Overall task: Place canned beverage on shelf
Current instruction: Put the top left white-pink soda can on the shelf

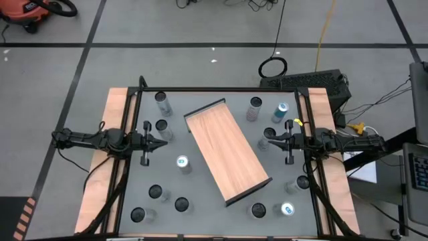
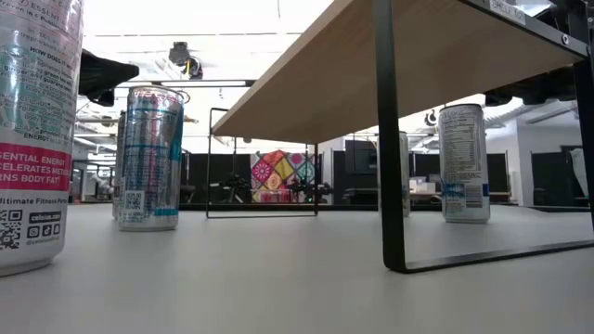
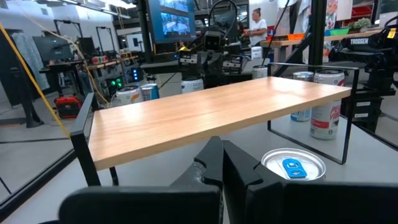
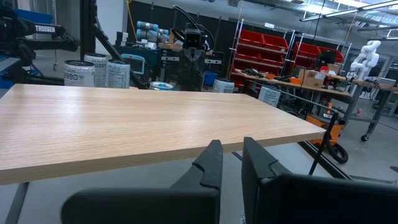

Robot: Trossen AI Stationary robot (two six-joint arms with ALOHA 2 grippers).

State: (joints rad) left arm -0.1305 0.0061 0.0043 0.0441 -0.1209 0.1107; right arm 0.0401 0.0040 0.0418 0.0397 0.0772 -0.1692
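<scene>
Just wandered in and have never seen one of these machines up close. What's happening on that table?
Nothing is being handled right now. Two robot arms wait at opposite sides of the table, the left claw and the right claw both shut and empty. Between them stands a wooden shelf on thin black legs, set at an angle, with nothing on top. Drink cans stand scattered on the grey tabletop around it, such as one with a blue tab near the left claw. No can is on the shelf yet.

Twelve cans (image 1: 182, 163) stand on the table (image 1: 200, 194), around one shelf (image 1: 227, 150), between two arms (image 1: 93, 139).
</scene>
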